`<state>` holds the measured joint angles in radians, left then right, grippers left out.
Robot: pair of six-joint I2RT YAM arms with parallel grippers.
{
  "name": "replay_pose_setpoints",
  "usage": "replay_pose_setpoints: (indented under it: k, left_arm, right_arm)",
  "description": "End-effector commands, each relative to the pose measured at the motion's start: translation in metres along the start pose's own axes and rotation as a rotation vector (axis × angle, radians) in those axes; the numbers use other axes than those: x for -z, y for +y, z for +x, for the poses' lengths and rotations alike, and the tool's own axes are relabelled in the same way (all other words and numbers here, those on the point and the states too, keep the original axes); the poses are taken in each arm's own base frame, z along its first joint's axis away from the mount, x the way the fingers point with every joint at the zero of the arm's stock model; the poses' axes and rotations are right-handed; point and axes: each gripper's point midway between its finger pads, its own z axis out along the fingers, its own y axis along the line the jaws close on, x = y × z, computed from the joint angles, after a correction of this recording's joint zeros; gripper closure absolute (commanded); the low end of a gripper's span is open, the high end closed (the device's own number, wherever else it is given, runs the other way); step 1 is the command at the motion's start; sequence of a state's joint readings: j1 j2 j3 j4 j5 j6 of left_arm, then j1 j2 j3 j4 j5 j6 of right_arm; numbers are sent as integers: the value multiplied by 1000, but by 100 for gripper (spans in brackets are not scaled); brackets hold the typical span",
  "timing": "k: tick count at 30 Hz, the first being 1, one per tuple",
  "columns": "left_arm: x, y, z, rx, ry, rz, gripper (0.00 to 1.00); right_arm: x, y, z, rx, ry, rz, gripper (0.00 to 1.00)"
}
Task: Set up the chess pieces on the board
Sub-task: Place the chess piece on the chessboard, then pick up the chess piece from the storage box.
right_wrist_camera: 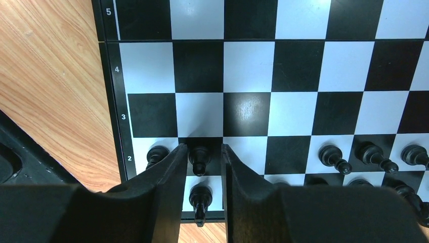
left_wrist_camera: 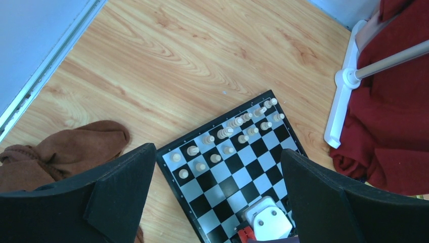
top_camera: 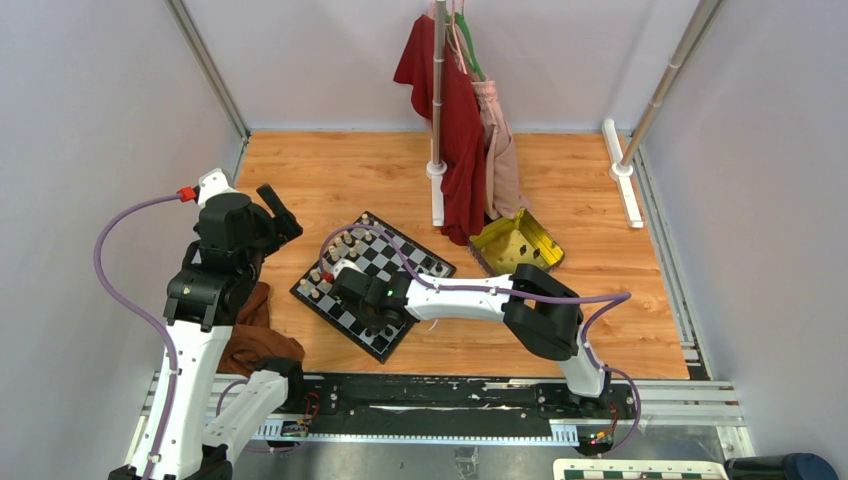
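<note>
The chessboard (top_camera: 385, 262) lies turned diagonally on the wooden table. Cream pieces (top_camera: 335, 255) fill its far-left side, seen in the left wrist view (left_wrist_camera: 225, 132). Black pieces stand along rows 1 and 2 in the right wrist view. My right gripper (right_wrist_camera: 204, 148) is low over the board's near corner (top_camera: 378, 322), its fingers slightly apart around a standing black pawn (right_wrist_camera: 199, 158), with a gap on the right side. Another black piece (right_wrist_camera: 200, 197) stands behind it between the fingers. My left gripper (left_wrist_camera: 217, 149) is wide open and empty, raised left of the board (top_camera: 280, 215).
A brown cloth (top_camera: 255, 335) lies left of the board by the left arm. A shiny gold tray (top_camera: 515, 243) sits right of the board. A garment stand (top_camera: 437, 170) with red and pink clothes stands behind it, its white base (left_wrist_camera: 344, 109) close to the board's far corner.
</note>
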<state>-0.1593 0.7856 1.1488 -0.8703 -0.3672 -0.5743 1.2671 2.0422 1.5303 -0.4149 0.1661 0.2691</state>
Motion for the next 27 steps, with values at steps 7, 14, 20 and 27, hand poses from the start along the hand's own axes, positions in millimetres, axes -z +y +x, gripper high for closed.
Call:
replay_pose_setpoints:
  k: [7, 14, 20, 27]
  left_arm:
    - [2, -1, -7, 3, -20, 8, 0]
    - [2, -3, -9, 9, -29, 14, 0]
    - [1, -5, -11, 22, -40, 19, 0]
    - [-9, -6, 0, 41, -28, 25, 0]
  right_arm:
    - [21, -9, -27, 13, -53, 25, 60]
    - [43, -16, -46, 21, -105, 48, 54]
    - [77, -55, -66, -21, -181, 148, 46]
    - [123, -154, -59, -247, -244, 317, 46]
